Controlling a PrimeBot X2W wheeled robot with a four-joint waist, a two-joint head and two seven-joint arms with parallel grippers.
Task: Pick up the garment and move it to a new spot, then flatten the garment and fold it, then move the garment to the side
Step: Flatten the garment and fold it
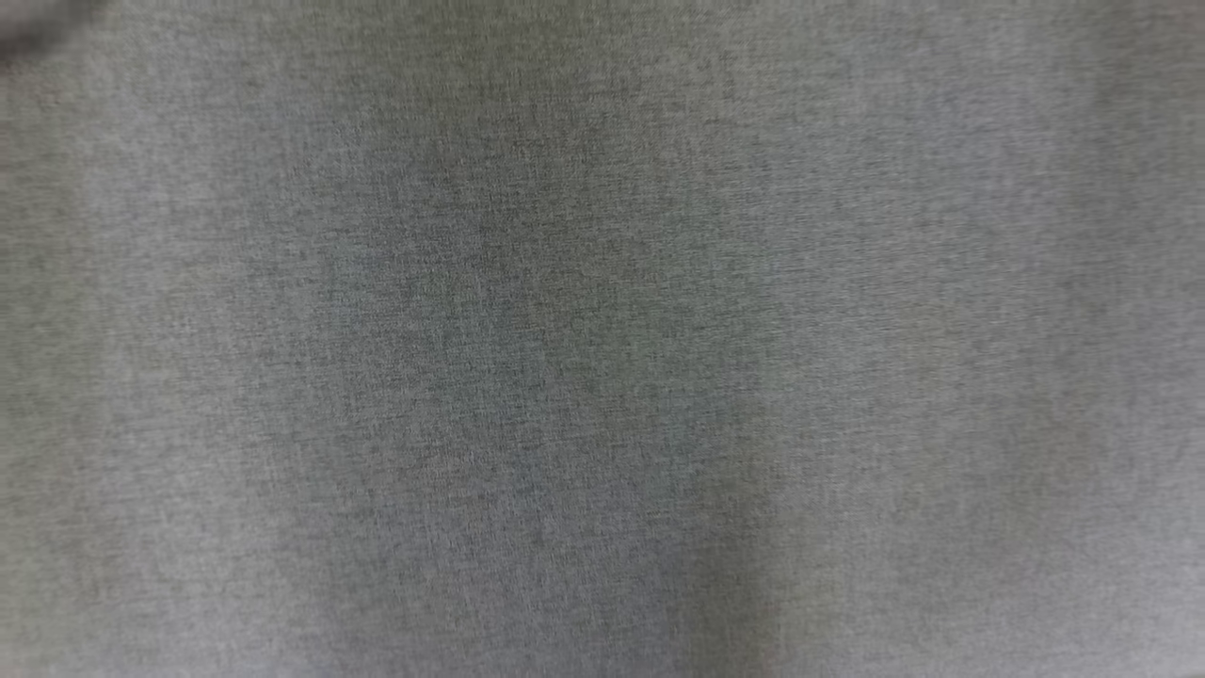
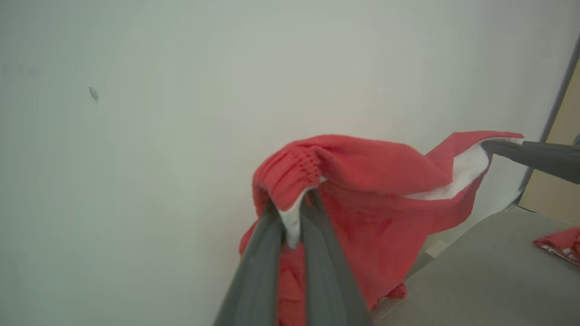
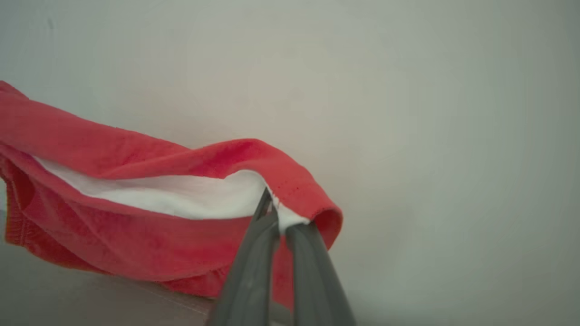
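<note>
The garment (image 2: 362, 181) is red with a white inner lining and hangs in the air, stretched between both grippers. My left gripper (image 2: 292, 213) is shut on its gathered elastic edge. In the right wrist view my right gripper (image 3: 281, 217) is shut on the garment's (image 3: 136, 226) other edge, where red hem meets white lining. That right gripper (image 2: 494, 147) also enters the left wrist view from the right edge, pinching the far corner. The cloth sags between the two holds, and its lower part reaches down toward the grey table (image 2: 489, 271).
A grey woven surface (image 1: 602, 339) covers the head view, blurred and close. A pale wall (image 2: 181, 113) stands behind the garment. Another piece of red patterned cloth (image 2: 562, 242) lies on the table at the right. A tan panel (image 2: 557, 181) stands beyond the table's edge.
</note>
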